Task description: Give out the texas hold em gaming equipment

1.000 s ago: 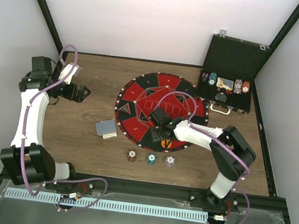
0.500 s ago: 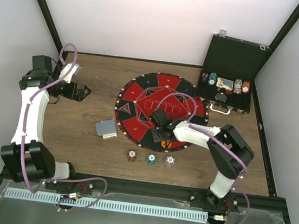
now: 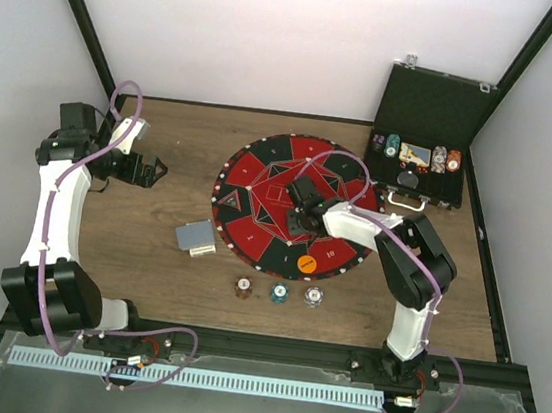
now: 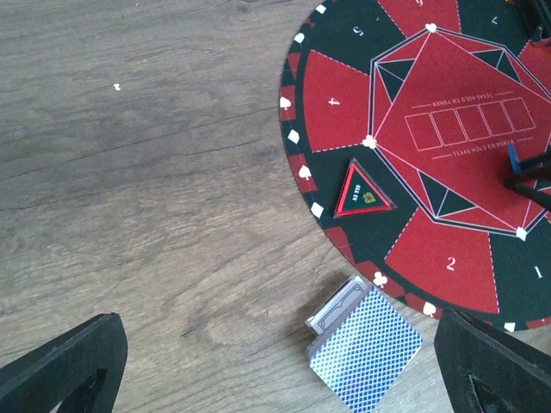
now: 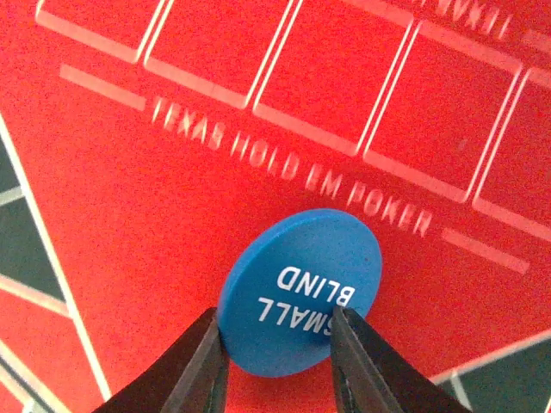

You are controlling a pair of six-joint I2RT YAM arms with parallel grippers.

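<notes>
Above the mat [image 5: 120, 224], right hand [image 5: 277, 334] narrowly pinches blue disc [image 5: 303, 262].

The large round mat [image 3: 253, 229] is red and black, with thin white lines and small white suit marks round its rim. The blue round plastic disc [image 5: 300, 291] bears white lettering. The small round orange disc [image 3: 306, 264] sits beside black. The rectangular card deck [image 4: 366, 347] shows fine blue-and-white crosshatching, and the wooden table [image 3: 151, 242] is streaky brown.

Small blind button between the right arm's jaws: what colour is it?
Blue, with white lettering. The button shows best in the right wrist view.
</notes>
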